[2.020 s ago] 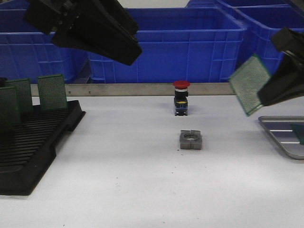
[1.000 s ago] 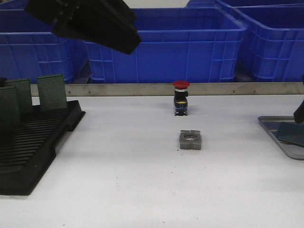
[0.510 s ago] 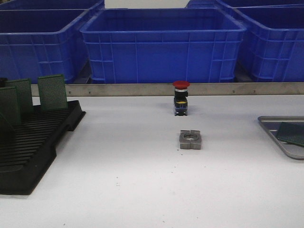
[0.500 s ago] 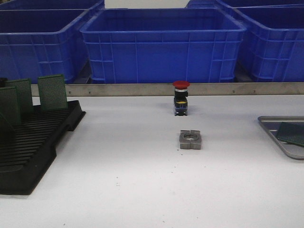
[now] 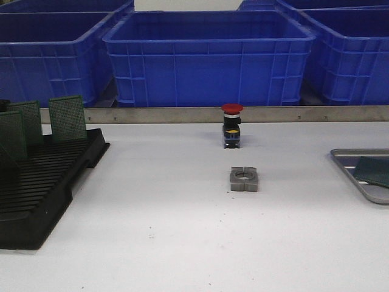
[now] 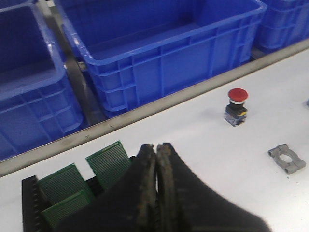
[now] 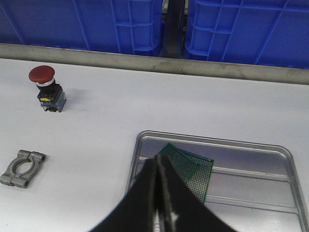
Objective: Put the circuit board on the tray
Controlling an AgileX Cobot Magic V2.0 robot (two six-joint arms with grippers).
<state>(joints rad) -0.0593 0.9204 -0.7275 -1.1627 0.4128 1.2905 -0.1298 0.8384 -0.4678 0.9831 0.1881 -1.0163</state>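
The silver-grey tray (image 5: 347,171) lies at the table's right edge, with a dark green circuit board (image 5: 372,171) lying flat in it. The right wrist view shows the tray (image 7: 251,183) holding two overlapping circuit boards (image 7: 199,175), partly hidden behind my right gripper (image 7: 158,160). That gripper is shut and empty, drawn back from the tray and pointing towards it. My left gripper (image 6: 157,146) is also shut and empty, drawn back from the black rack and pointing towards its green boards (image 6: 108,162). Neither gripper shows in the front view.
A black slotted rack (image 5: 42,182) with upright green boards (image 5: 67,117) stands at the left. A red push button (image 5: 231,125) and a grey metal clamp (image 5: 244,179) sit mid-table. Blue bins (image 5: 209,55) line the back behind a metal rail.
The right gripper carried a circuit board over the tray and let it go; the board now lies in the tray. Both arms have pulled back out of the front view.
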